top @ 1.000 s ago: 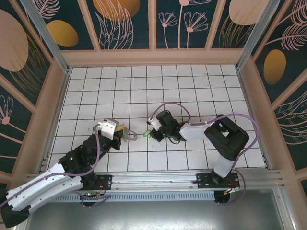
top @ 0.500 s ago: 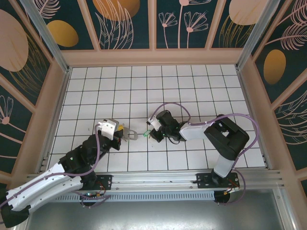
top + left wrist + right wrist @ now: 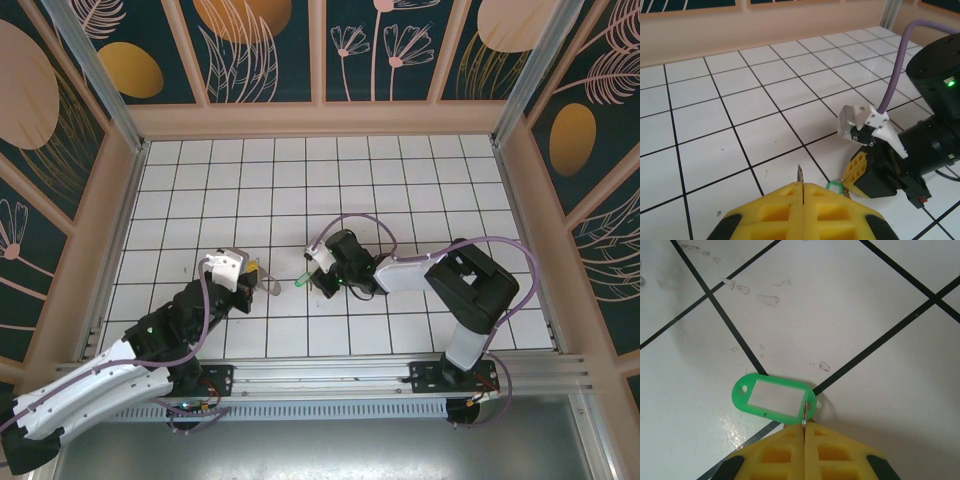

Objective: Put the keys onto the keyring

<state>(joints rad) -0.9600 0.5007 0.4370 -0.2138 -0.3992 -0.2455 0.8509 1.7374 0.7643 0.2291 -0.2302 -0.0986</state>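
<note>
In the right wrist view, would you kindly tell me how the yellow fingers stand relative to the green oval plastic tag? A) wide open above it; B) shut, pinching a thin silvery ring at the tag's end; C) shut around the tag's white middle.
B: the right gripper is shut, the thin silvery ring edge-on between its tips at the end of the green oval plastic tag.

In the right wrist view, the yellow fingers of the right gripper [image 3: 804, 427] run off the bottom edge and cover the lower rim of the green key tag [image 3: 774, 400]. Its metal end is mostly buried in their seam. In the left wrist view, the left gripper [image 3: 802, 187] hides all but a thin sliver of the keyring [image 3: 800, 174]. The tag there is a small green arc behind the other gripper's finger. From above, both are small but can be made out.
</note>
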